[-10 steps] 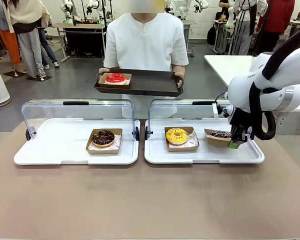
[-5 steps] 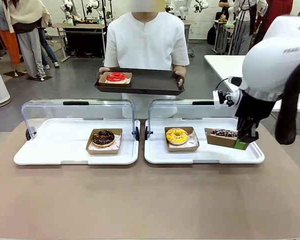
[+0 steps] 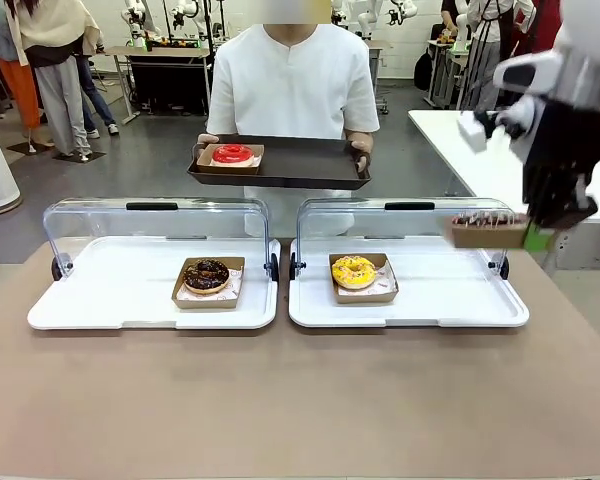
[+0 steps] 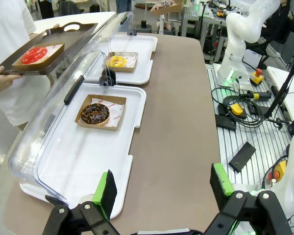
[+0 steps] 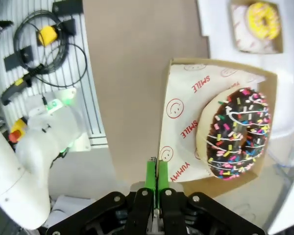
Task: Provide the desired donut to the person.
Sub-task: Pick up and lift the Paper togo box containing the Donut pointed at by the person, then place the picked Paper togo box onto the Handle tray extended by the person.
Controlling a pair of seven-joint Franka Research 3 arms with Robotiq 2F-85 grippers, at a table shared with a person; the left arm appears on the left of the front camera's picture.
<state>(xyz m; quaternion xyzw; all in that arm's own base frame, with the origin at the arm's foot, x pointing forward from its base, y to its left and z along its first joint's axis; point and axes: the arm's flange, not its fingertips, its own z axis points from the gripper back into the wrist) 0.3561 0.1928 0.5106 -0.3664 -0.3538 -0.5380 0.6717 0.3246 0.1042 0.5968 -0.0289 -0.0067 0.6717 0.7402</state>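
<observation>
Holding the open brown cardboard tray (image 3: 480, 234) with the chocolate-iced sprinkled donut (image 5: 237, 132) in my right claw (image 3: 538, 238), pinched shut on one tray edge. Load sticks out sideways from the claw, clear above the white plastic display tray (image 3: 410, 312) below it. My read: light but floppy card, donut soft and loose on slick paper, so keep it level. Grip the edge, never the icing. Person in white shirt (image 3: 292, 80) stands beyond the claw with a dark serving tray (image 3: 300, 165). Left claw (image 4: 164, 183) wide, empty.

Left white tray (image 3: 110, 300), right white tray (image 3: 450, 295) side by side; brown table (image 3: 300, 400).
</observation>
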